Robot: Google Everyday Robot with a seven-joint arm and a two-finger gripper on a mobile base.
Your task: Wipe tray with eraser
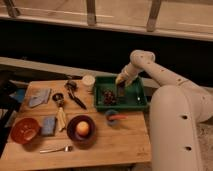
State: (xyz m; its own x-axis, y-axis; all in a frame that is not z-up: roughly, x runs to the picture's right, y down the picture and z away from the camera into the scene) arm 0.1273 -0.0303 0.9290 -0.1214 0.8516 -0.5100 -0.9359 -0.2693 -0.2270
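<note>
The green tray (134, 100) lies at the back right of the wooden table. My gripper (121, 85) reaches down into it from the white arm on the right. It is shut on the eraser (121, 92), a small dark block held upright with its lower end at the tray floor. A lumpy reddish-brown clump (108, 96) lies in the tray just left of the eraser.
A white cup (88, 82) stands left of the tray. A small blue bowl (112, 118) sits in front of it. A dark plate with an orange ball (81, 130), an orange bowl (25, 130), two blue pads (39, 98), dark-handled tools (73, 94) and a fork (55, 149) lie on the table.
</note>
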